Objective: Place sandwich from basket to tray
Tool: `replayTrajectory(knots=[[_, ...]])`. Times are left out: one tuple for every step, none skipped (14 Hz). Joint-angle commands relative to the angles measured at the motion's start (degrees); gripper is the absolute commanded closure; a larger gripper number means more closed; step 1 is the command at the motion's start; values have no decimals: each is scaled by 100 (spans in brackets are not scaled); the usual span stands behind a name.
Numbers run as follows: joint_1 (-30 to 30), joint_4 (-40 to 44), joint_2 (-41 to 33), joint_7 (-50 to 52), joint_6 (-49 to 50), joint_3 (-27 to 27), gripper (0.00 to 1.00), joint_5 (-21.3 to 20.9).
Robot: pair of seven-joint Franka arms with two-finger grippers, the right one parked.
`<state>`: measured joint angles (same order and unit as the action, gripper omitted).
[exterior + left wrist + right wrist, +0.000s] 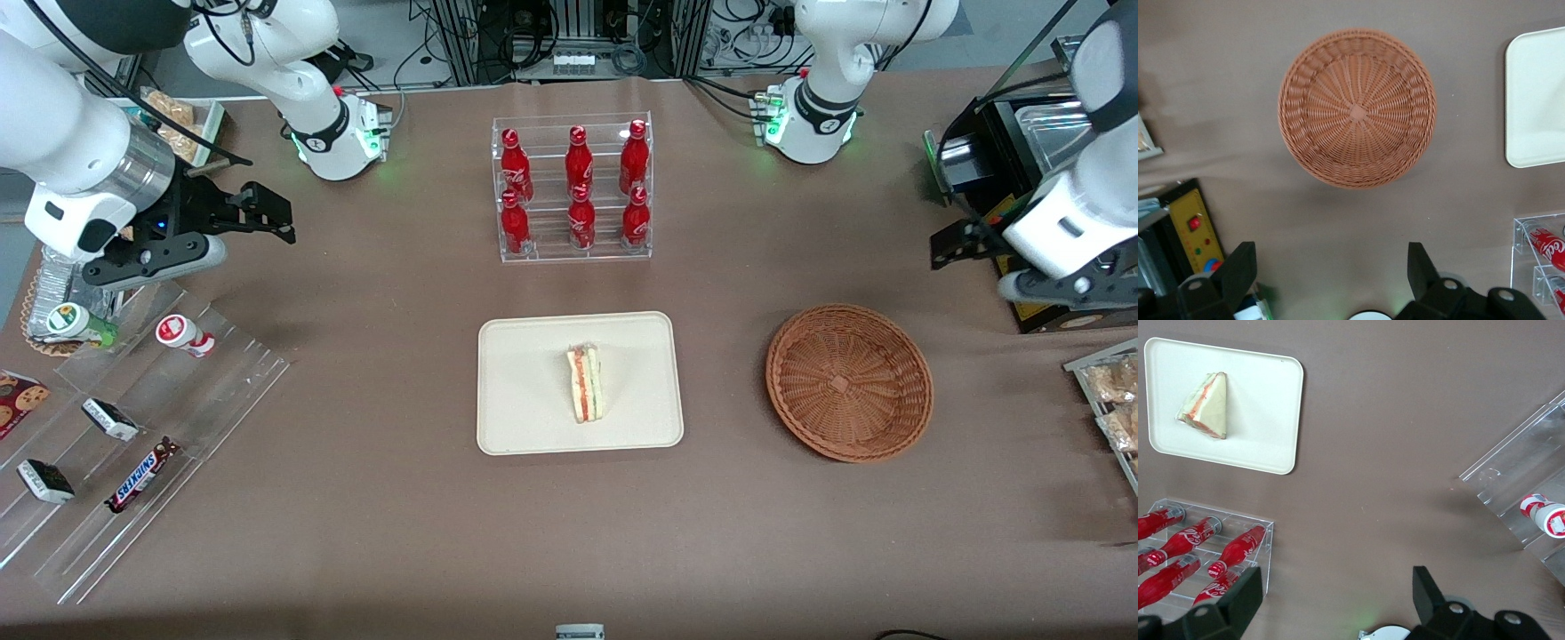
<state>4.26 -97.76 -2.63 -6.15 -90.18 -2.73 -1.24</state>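
The sandwich [585, 383] lies on the tray [524, 391]; the basket [849, 382] sits at its 3 o'clock. The claw [1331, 273] hangs wide above the tabletop [373, 498], gripping nothing.

Even, bright overhead light fills every view — shadows stay soft and short, pooling faintly beside the basket [849, 382] and tray [524, 427]. The gripper [1331, 273], fingers spread wide, looks dark and slightly blurred up close. Clear acrylic racks [573, 191] carry mild glare — green LEDs glow at the arm bases.
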Motion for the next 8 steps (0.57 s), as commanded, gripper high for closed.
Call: replayTrajectory(knots=[[-285, 379, -88, -351, 149, 317, 0, -8], [-285, 459, -97, -369, 280, 300, 0, 62], [-294, 512, -80, -378, 325, 291, 0, 71], [-277, 504, -71, -369, 334, 291, 0, 54], [-268, 495, -53, -317, 326, 308, 0, 10], [-268, 495, -36, -308, 299, 308, 0, 1], [-276, 495, -35, -299, 308, 300, 0, 1], [-285, 486, -44, -299, 325, 291, 0, 10]])
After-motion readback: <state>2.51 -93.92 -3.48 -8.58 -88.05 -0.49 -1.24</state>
